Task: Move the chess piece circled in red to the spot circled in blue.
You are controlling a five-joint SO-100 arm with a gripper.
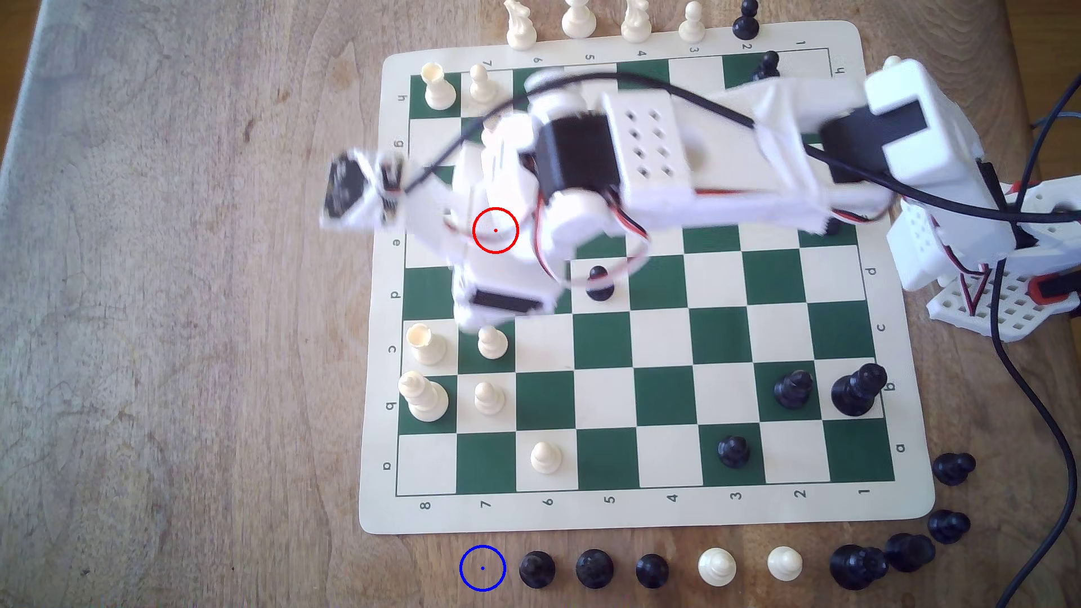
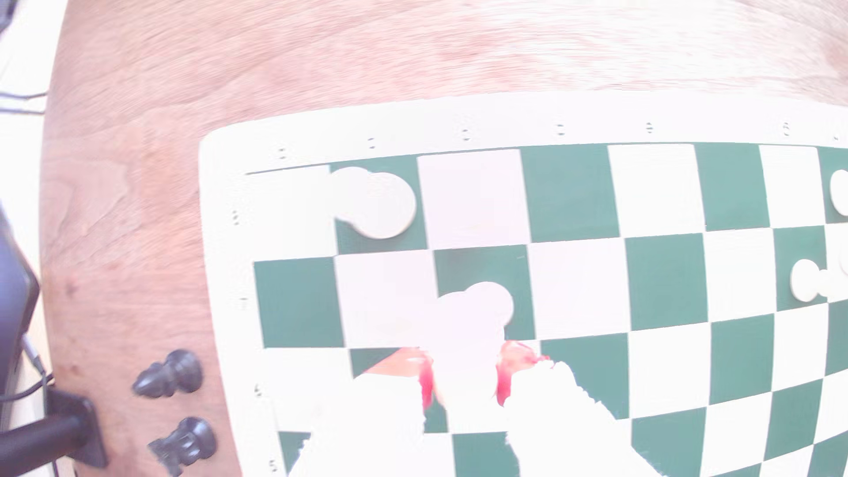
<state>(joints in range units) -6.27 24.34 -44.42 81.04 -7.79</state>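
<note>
Gripper (image 2: 463, 385) pinches the chess piece (image 2: 472, 321), jaws tight on both its sides, over the board (image 1: 661, 514). The spot (image 1: 482, 568) lies on bare wood just off the board's edge w/ numbers, beside a black pawn (image 1: 536, 569).

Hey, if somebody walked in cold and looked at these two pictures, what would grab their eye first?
Probably the blurred white robot arm stretched across the upper half of the green and cream chessboard in the exterior view, covering the red circle. Next, the wrist view: the claw, with red-tinted fingertips, straddles a cream pawn. It grips it. Last, the blue circle on bare wood below the board, at the left end of a row of captured pieces.
</note>
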